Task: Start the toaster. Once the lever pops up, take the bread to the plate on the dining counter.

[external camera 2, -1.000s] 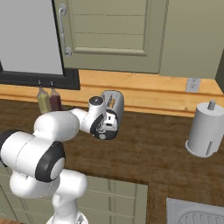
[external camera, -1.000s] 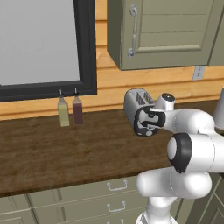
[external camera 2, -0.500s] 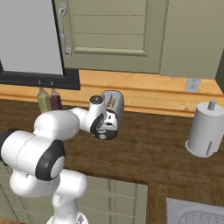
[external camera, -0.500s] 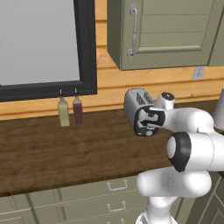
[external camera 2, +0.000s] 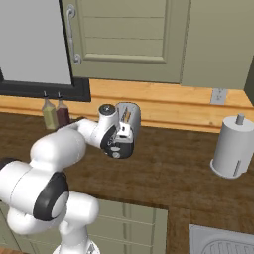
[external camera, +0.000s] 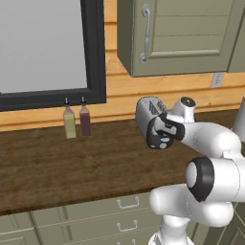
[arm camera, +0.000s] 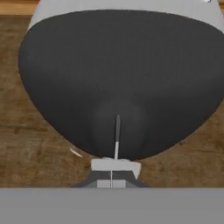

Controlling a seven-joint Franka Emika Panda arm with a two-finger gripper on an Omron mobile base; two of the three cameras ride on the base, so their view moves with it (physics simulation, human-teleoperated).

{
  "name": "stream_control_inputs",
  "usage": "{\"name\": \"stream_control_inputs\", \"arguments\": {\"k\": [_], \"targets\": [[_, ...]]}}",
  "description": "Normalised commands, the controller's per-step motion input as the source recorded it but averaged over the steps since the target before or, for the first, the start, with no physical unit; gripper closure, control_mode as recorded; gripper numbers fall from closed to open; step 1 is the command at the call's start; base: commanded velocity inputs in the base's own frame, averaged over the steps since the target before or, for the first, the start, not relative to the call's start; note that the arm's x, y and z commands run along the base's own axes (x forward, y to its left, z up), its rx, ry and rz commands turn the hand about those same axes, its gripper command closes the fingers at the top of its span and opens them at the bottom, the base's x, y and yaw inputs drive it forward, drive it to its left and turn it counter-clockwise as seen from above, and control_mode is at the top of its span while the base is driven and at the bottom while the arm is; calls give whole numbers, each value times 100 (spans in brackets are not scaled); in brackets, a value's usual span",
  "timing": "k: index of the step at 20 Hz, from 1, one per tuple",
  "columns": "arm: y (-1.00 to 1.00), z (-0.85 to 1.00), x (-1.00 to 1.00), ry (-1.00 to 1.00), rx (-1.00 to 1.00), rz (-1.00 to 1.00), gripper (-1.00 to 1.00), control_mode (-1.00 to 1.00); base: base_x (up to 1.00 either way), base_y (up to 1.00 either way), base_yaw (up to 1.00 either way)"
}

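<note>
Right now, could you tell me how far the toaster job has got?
Early stage. The shut claw sits at the lever, low on the toaster and its black end panel. Bread stands in a slot. Left: the lever popping up, then carrying the bread to the plate.

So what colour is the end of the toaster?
Black. The toaster's end panel shows best in the hand view, with its pale-grey lever at the bottom.

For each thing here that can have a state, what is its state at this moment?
gripper: shut, tips together at the lever.
lever: low on the black end panel, at the bottom of its slot.
toaster: upright on the counter; bread in a slot.
cabinet door: closed.
</note>
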Motion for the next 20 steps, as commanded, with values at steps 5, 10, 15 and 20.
{"name": "stream_control_inputs", "arguments": {"k": [5, 10, 15, 20], "targets": [[0, 79, 0, -5, -3, 0, 100, -100, 0, 0, 0], [0, 86, 0, -12, 0, 0, 100, -100, 0, 0, 0], [-6, 52, 0, -11, 0, 0, 100, -100, 0, 0, 0], [-1, 32, 0, -8, 0, 0, 100, -100, 0, 0, 0]]}}
